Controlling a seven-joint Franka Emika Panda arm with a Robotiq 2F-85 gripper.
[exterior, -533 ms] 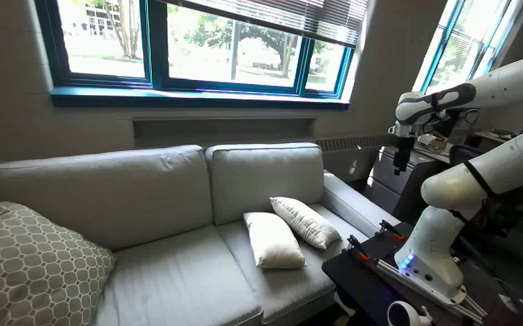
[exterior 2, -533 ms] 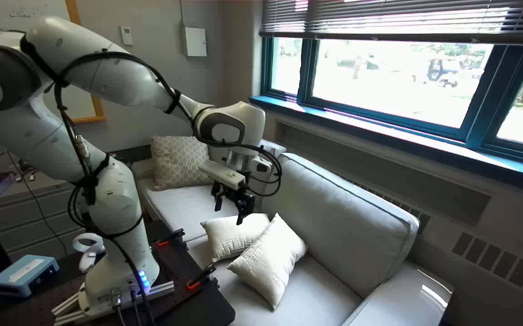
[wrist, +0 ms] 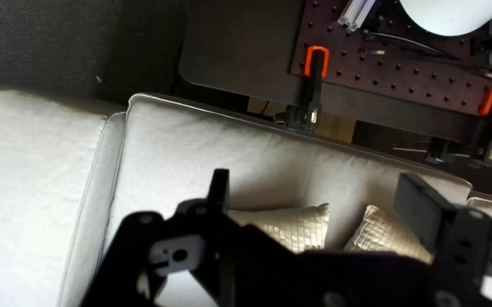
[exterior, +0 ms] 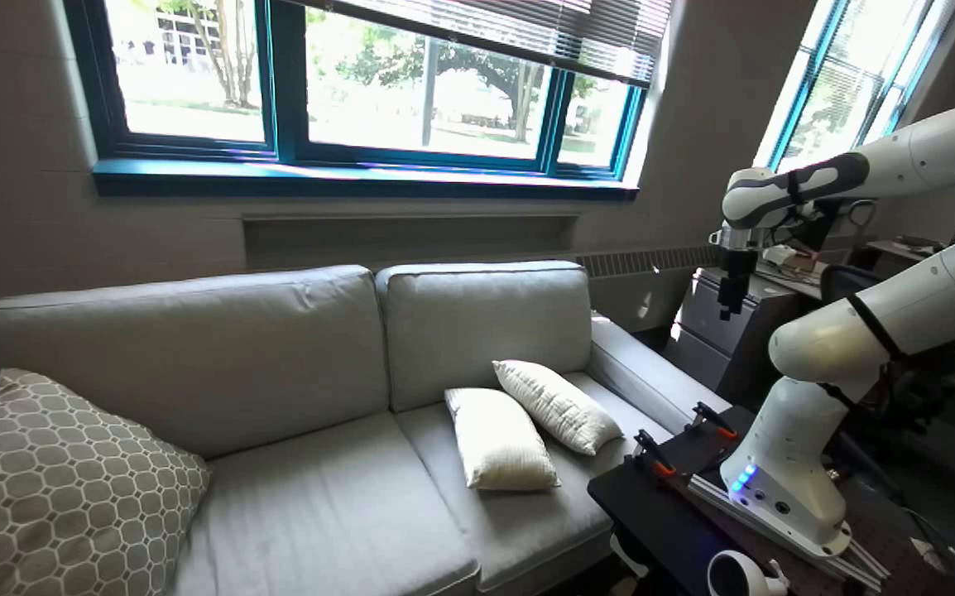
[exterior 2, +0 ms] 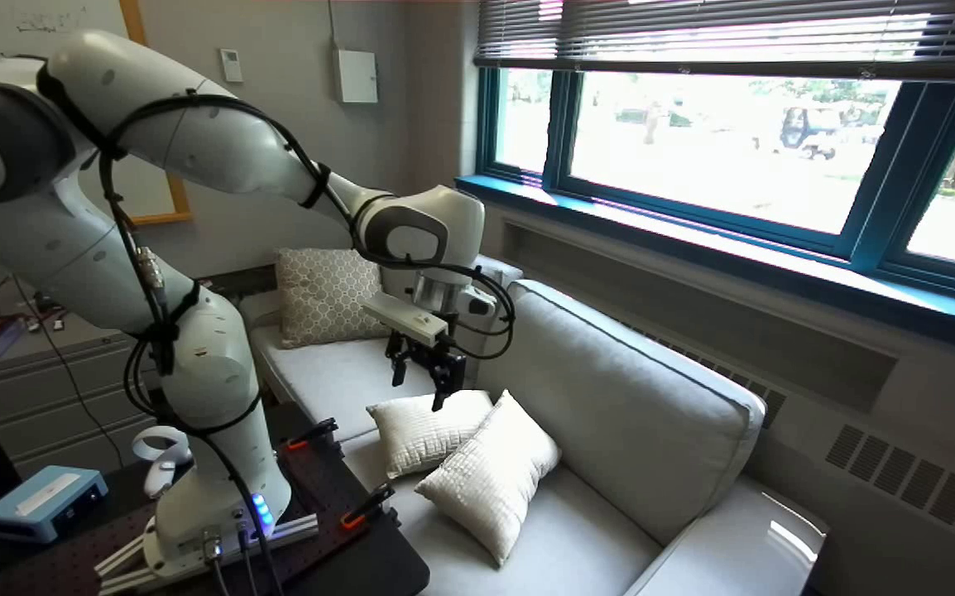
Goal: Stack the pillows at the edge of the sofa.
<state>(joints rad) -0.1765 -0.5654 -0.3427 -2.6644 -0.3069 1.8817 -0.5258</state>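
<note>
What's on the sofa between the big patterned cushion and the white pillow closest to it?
Just bare sofa seat lies between the patterned cushion and that white pillow, as an exterior view shows.

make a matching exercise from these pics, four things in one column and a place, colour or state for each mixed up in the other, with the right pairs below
1. gripper   A. blue
2. pillows   B. open
3. patterned cushion   C. plain white
4. window frame   D. on the sofa, apart from the pillows

Pairs: 1-B, 2-C, 3-D, 4-A
</note>
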